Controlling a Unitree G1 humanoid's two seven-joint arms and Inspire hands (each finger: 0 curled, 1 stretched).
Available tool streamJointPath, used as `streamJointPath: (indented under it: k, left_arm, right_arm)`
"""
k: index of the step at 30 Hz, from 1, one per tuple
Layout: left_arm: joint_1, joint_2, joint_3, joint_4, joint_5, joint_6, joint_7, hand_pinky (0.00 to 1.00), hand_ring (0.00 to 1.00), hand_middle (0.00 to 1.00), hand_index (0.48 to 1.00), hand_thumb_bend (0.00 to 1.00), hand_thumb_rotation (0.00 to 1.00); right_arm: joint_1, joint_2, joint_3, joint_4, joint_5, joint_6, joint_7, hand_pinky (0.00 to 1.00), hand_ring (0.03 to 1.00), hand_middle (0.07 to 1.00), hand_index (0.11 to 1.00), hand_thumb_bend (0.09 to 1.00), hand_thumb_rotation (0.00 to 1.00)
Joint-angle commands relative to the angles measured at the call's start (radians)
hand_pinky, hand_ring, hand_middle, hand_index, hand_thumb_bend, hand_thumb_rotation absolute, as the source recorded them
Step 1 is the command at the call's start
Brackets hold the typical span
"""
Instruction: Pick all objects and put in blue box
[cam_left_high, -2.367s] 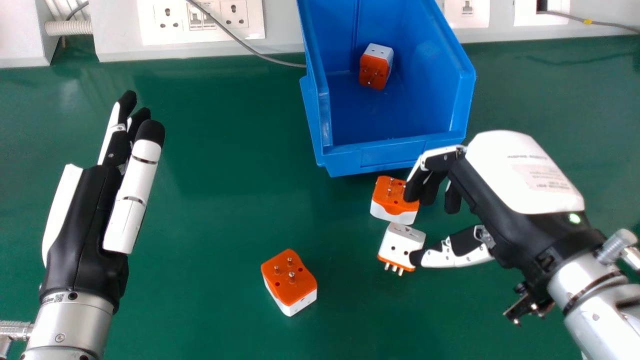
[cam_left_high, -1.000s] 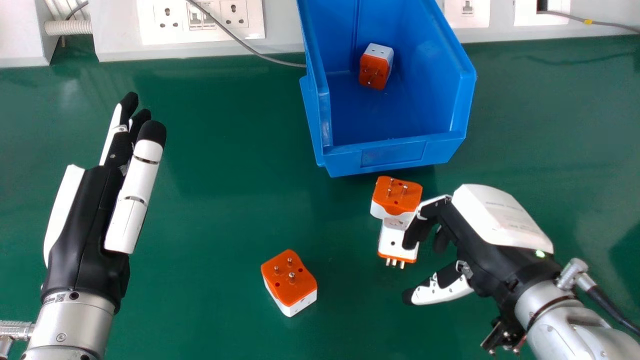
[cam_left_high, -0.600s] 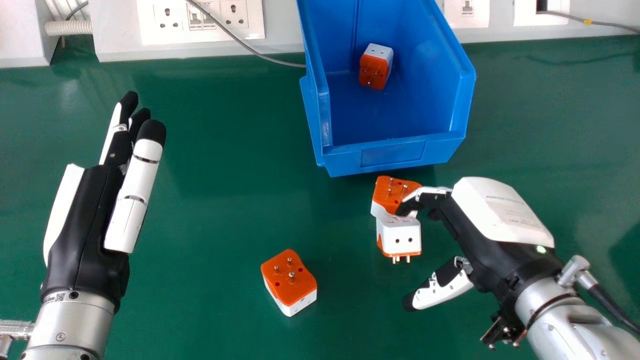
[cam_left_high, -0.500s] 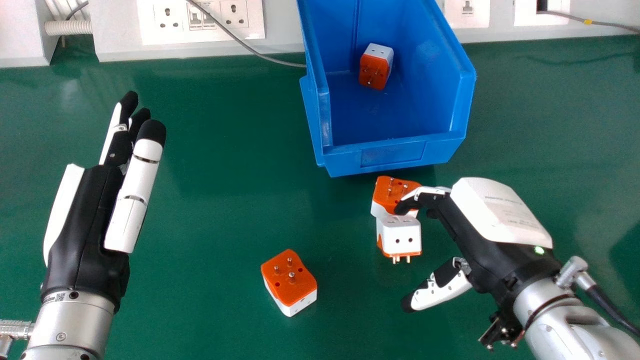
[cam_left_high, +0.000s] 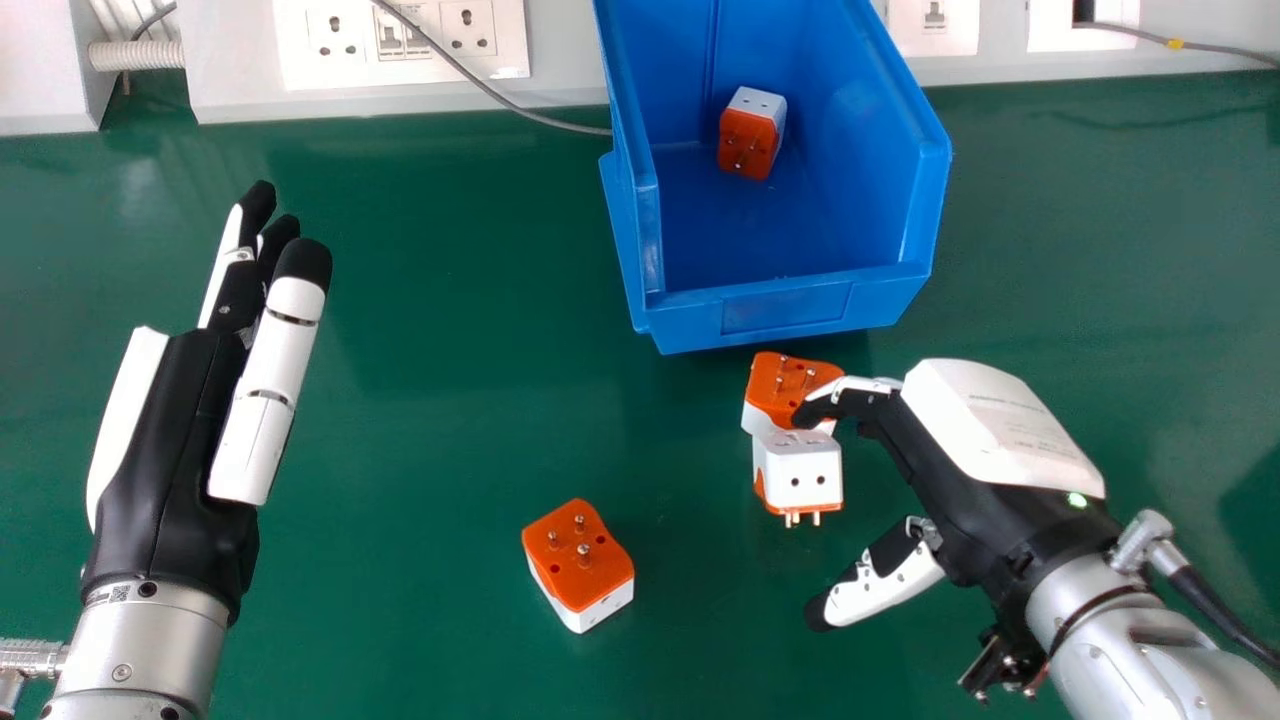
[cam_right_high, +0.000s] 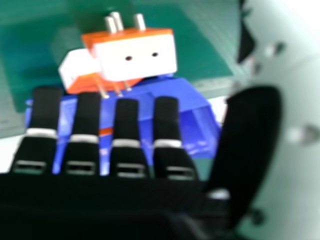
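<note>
Four travel plug adapters, blocky pieces of orange and white plastic with metal pins, were spread between the table and the box. The blue plastic box (cam_left_high: 785, 308) had smooth, straight walls, a lower front lip and a shallow rectangular panel on its front. Inside it, toward the back, the boxed adapter (cam_left_high: 748, 140) lay tilted, its orange pin face toward the robot and a white end up.

Just in front of the box, the orange-topped adapter (cam_left_high: 773, 388) sat pins up over its rounded white body. Just beside it, on the side nearer the robot, lay the white-faced adapter (cam_left_high: 800, 475), two small round holes in its face and its pins pointing toward the robot; whether the two touched could not be told. The lone adapter (cam_left_high: 578, 560) stood well apart to the left and nearer the robot, three round-ended pins upright on its orange top.

The right hand (cam_left_high: 985, 430), black with a glossy white back shell, was open and held nothing. Its fingers were loosely bent, one black fingertip over the near edge of the orange-topped adapter, though contact could not be made out; its thumb stood well apart from them. The left hand (cam_left_high: 175, 430) was open over the left of the table, fingers straight. The table (cam_left_high: 420, 420) had a smooth green surface with a soft sheen.
</note>
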Motion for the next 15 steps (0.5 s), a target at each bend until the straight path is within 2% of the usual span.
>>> streamJointPath:
  k: [1,15]
  left_arm:
    - [-0.01,0.011,0.0,-0.021,0.001,-0.009,0.001,0.95,0.99,0.99,1.0,0.47,1.0]
    - [-0.011,0.01,-0.003,-0.02,0.002,-0.008,0.001,0.95,0.99,0.99,1.0,0.47,1.0]
  right_arm:
    - [-0.023,0.004,0.001,-0.005,-0.001,0.0,-0.001,0.64,0.756,0.799,0.724,0.852,0.0]
    - [-0.049,0.012,0.025,0.027,-0.002,0.029,0.019,0.65,0.761,0.802,0.733,0.844,0.0]
